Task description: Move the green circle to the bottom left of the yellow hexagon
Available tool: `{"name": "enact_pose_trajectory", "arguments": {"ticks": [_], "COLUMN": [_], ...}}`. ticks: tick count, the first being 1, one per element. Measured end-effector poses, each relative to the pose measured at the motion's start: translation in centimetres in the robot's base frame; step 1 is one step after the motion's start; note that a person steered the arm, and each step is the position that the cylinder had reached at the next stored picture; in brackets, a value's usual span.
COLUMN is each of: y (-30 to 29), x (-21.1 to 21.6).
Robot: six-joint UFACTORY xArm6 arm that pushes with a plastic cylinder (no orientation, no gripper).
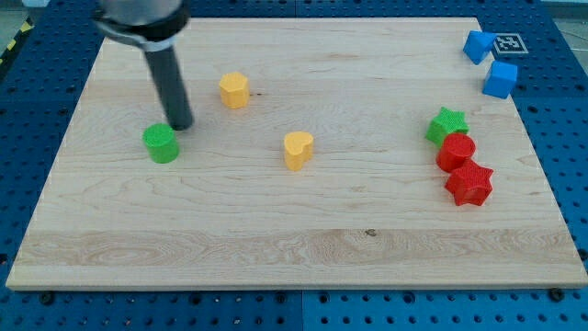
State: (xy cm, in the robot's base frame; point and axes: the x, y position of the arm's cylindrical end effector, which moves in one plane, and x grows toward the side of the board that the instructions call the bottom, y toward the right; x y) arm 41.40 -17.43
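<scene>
The green circle sits on the wooden board at the view's left. The yellow hexagon lies up and to the right of it, so the green circle is to the hexagon's lower left. My tip is just above and to the right of the green circle, almost touching it, and to the lower left of the hexagon.
A yellow heart lies near the middle. A green star, a red circle and a red star cluster at the right. Two blue blocks sit at the top right edge of the board.
</scene>
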Motion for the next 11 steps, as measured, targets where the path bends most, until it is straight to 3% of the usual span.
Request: {"name": "enact_pose_trajectory", "arguments": {"ticks": [1,4,6,8,9,11], "y": [-4.0,-2.6,3.4,4.0,2.8,-2.2], "x": [0.0,6.3,4.9,5.2,6.7,4.1]}}
